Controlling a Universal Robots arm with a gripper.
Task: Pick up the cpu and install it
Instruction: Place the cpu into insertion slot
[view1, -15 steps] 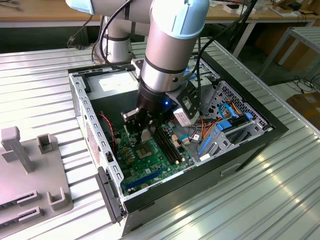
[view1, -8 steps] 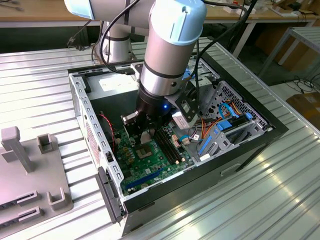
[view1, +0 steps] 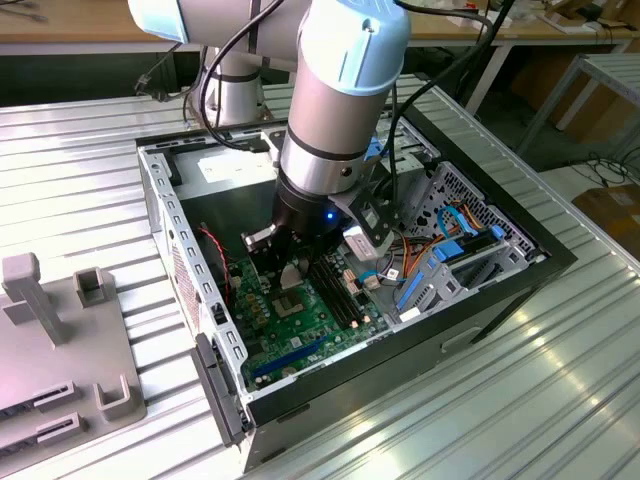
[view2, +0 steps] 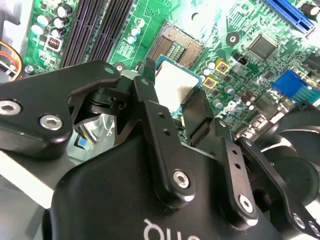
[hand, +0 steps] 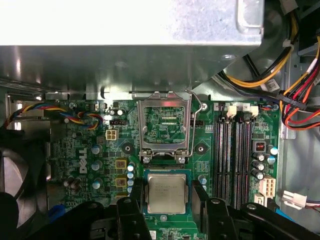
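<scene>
The cpu (hand: 166, 194), a flat silver square with a thin green rim, sits between my two black fingertips in both wrist views. My gripper (hand: 167, 200) is shut on the cpu (view2: 172, 86), one finger (view2: 146, 92) on each side edge. The open socket (view2: 176, 46), with its bare contact field, lies on the green motherboard just beyond the chip. The socket's metal load plate (hand: 165, 127) stands hinged open. In the exterior view my gripper (view1: 288, 272) hangs low inside the open computer case, just above the motherboard (view1: 300, 325).
Black memory slots (hand: 235, 150) run beside the socket. A bundle of coloured cables (hand: 295, 100) and drive bays (view1: 450, 255) crowd the case at the exterior view's right. Case walls (view1: 185, 250) surround the board. A grey fixture (view1: 60, 340) stands on the table at the exterior view's left.
</scene>
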